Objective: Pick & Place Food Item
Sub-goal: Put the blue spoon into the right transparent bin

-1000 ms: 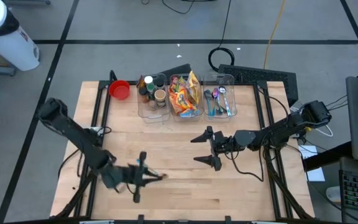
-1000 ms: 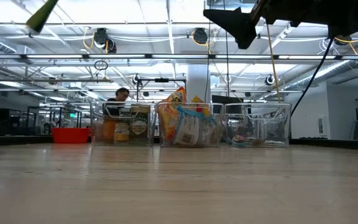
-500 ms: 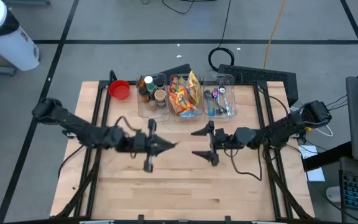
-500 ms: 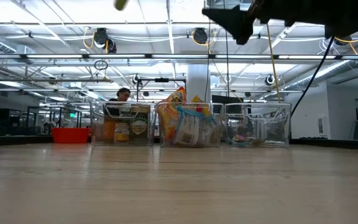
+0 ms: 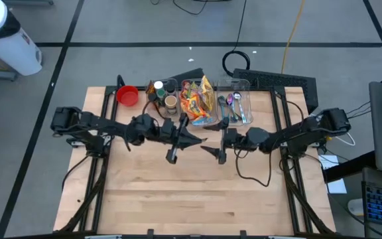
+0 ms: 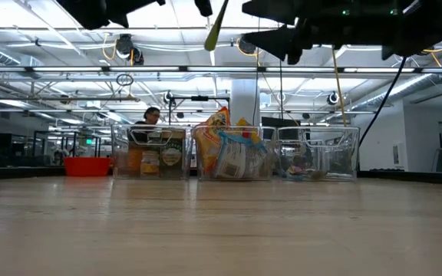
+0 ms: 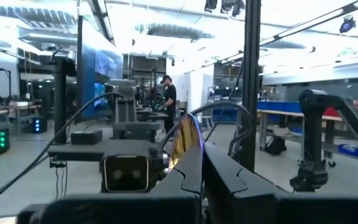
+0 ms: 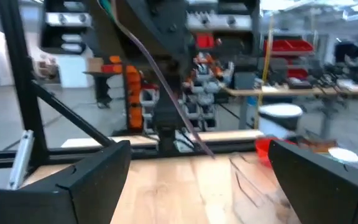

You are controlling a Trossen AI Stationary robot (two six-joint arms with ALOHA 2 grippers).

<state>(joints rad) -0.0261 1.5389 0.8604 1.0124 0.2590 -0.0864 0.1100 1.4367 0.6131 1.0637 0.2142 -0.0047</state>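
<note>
Landmark: pale wooden tabletop (image 5: 197,199).

- Small red plastic bowl (image 5: 127,95) sitting at its far-left corner.
- Three clear plastic bins lining its far edge: left bin of jars and bottles (image 5: 162,99), middle bin of colourful snack packets (image 5: 197,101), right bin of cutlery (image 5: 234,105).
- Black keyboard (image 5: 277,81) lying just beyond the far-right corner.
- White cylinder (image 5: 8,40) standing on the floor, well off the far-left.
- Person in dark clothing (image 6: 150,116) standing in the room beyond the far edge.

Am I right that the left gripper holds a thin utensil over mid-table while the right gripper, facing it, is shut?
Not quite. The right gripper is open: its own wrist view shows the fingers spread wide. The left gripper does pinch the thin utensil over mid-table.
</note>
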